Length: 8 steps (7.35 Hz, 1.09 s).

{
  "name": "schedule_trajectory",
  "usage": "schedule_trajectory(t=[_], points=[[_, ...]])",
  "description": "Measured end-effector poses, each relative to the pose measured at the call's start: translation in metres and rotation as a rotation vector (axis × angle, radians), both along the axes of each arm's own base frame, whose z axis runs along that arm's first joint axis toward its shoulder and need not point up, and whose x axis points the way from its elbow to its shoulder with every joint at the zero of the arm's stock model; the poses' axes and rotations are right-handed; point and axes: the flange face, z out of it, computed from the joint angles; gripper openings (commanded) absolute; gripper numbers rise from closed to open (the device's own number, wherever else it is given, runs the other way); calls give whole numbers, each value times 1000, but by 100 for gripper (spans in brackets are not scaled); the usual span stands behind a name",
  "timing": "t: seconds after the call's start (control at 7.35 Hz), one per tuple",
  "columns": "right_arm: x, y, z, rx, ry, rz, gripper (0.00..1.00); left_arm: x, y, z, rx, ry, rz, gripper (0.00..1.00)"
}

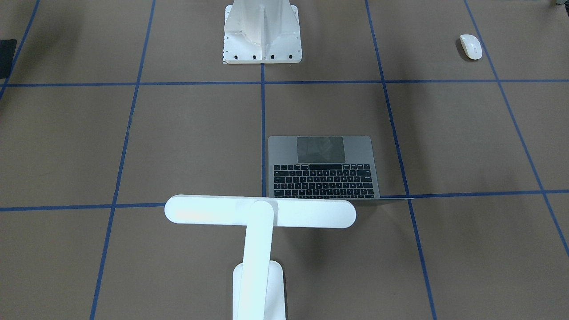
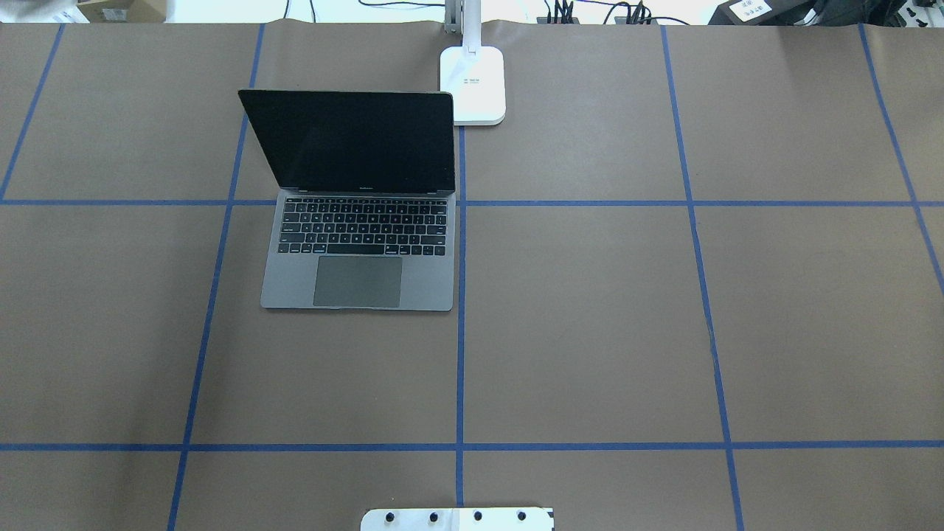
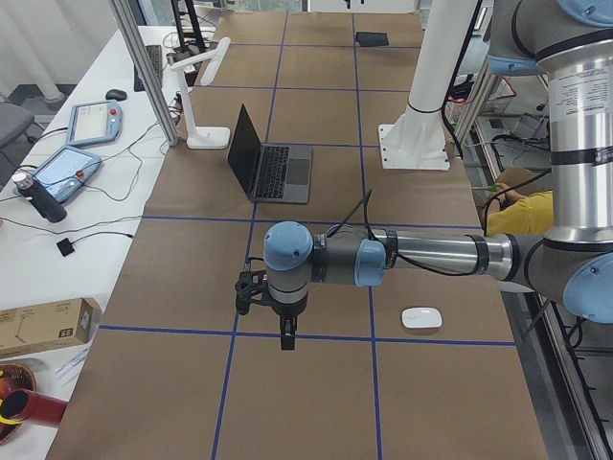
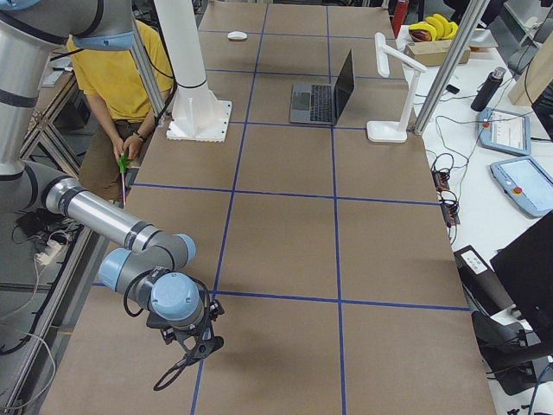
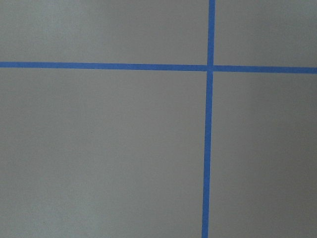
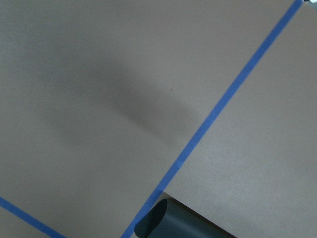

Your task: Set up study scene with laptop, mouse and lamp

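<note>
The laptop sits open on the brown-papered table, on the robot's left half. Its screen is dark, and its keyboard and trackpad face the robot. Its right edge runs just beside the centre line of blue tape, and its hinge lies at a cross line. A small line of print sits under the screen, too small to read.

The lamp stands at the table's far edge. In the overhead view its base is just beside the laptop's screen, on its right, and carries a faint grey marking that cannot be read. From the front-facing view the lamp's long bar crosses over the back edge of the laptop.

The mouse lies well apart from both, on the robot's left near the robot's own edge. It is further out to that side than the white bolted pedestal.

The left gripper hangs pointing down over the table near a tape crossing, with the mouse nearby. The right gripper hangs at the opposite end of the table. Both show only in the side views, so whether either is parted or closed cannot be told.

A person in a yellow shirt sits behind the pedestal.
</note>
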Motion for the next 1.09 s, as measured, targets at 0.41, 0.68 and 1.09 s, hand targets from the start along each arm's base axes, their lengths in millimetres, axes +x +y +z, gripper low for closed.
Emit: schedule_trajectory(t=[0.41,0.68,1.09], points=[[1,-9,-13,-305,-5,102,99,1,14,7,-3,8,6,100],[3,-9,-10,-421,22,116,92,1,16,9,-5,10,7,100],[-7,-8,-5,-540,40,163,86,1,17,9,-7,10,7,100]])
